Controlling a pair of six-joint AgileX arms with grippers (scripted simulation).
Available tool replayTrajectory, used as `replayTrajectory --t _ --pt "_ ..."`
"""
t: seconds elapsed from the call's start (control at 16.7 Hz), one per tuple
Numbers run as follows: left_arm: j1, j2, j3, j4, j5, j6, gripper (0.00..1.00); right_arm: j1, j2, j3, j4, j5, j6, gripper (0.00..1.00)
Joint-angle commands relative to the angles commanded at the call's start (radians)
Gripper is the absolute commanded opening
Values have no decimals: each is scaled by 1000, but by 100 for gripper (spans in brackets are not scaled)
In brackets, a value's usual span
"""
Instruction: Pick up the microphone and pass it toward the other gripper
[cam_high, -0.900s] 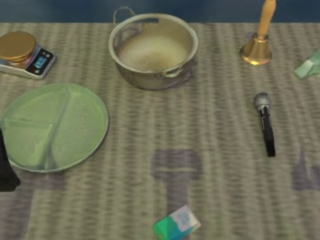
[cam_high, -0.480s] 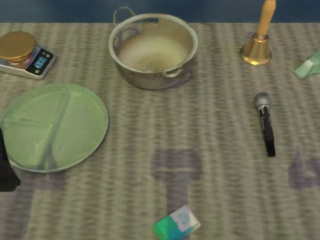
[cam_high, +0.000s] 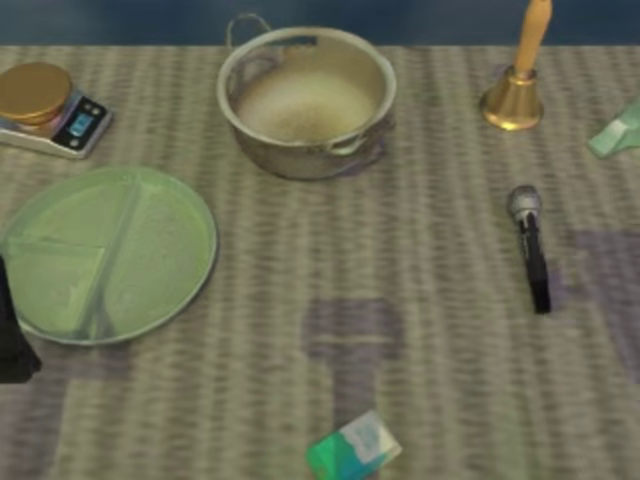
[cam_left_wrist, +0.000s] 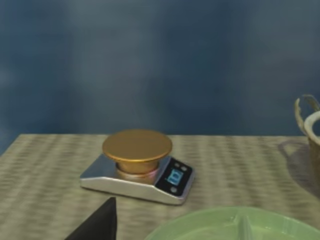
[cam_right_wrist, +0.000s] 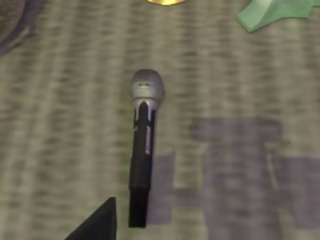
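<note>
The microphone (cam_high: 528, 246) lies flat on the table's right side, its silver mesh head (cam_high: 523, 202) pointing toward the far edge and its black handle toward the near edge. It fills the middle of the right wrist view as microphone (cam_right_wrist: 142, 150). My right gripper (cam_right_wrist: 150, 236) hovers off to the side of the microphone, open and holding nothing; only one black fingertip (cam_right_wrist: 102, 225) shows. That arm is outside the top view. My left gripper (cam_high: 12, 345), the other gripper, is parked at the left edge, open and empty.
A brass bell (cam_high: 518, 85) stands behind the microphone, with a green scoop (cam_high: 618, 130) at the right edge. A steel pot (cam_high: 306, 98) sits at the back centre, a green divided plate (cam_high: 105, 250) and a kitchen scale (cam_high: 50, 108) at the left. A small carton (cam_high: 353, 447) lies near the front.
The right arm's shadow on the table has slid from the near right toward the microphone. The microphone and the left arm have not moved.
</note>
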Motion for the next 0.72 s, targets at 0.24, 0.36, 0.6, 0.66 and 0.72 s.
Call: replayTrajectory --t 0.24,0.36,0.6,0.66,0.72 --pt "0 0 0 0 0 0 100 57 432 326 -174 -2 68 100" --pt "0 0 0 0 0 0 100 84 627 475 -256 -1 98 100" --pt "0 0 0 0 0 0 100 127 937 706 -409 5 145 100" --pt "0 0 0 0 0 0 100 136 995 749 -441 7 154 100" --pt "0 0 0 0 0 0 100 143 1044 784 -470 10 161 100"
